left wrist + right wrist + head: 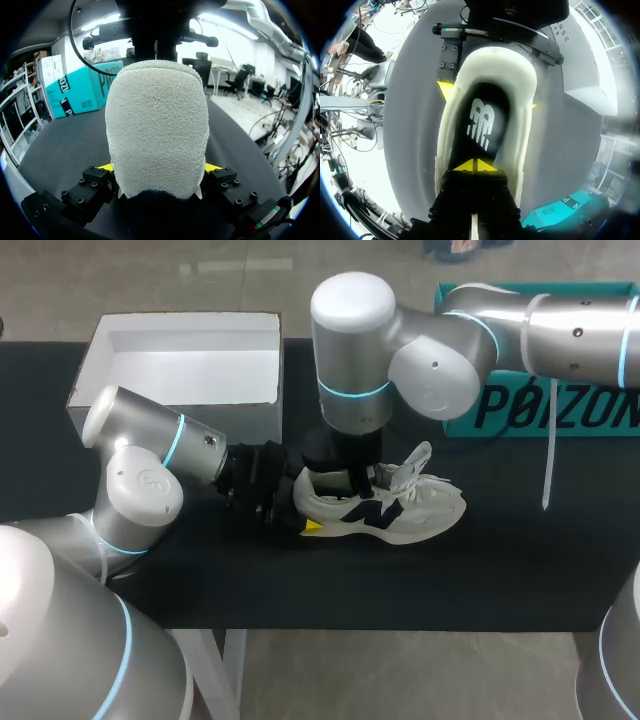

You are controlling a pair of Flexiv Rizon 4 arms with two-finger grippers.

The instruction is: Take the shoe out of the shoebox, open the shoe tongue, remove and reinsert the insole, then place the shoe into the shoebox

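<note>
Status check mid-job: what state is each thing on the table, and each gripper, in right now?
shoe: out of the box, upright on the table, tongue lifted.
insole: inside the shoe, lying flat.
shoebox: open, nothing seen inside.
teal box: separate from the shoebox.
left gripper: shut on the shoe's heel.
right gripper: shut, tips down at the shoe's opening, above the insole.

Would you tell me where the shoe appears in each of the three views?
Head view: shoe mid-table, left gripper on its heel.
Left wrist view: shoe heel fills the space between that gripper's fingers.
Right wrist view: shoe seen from above, its opening under right gripper.
Shared landmark: teal box.
</note>
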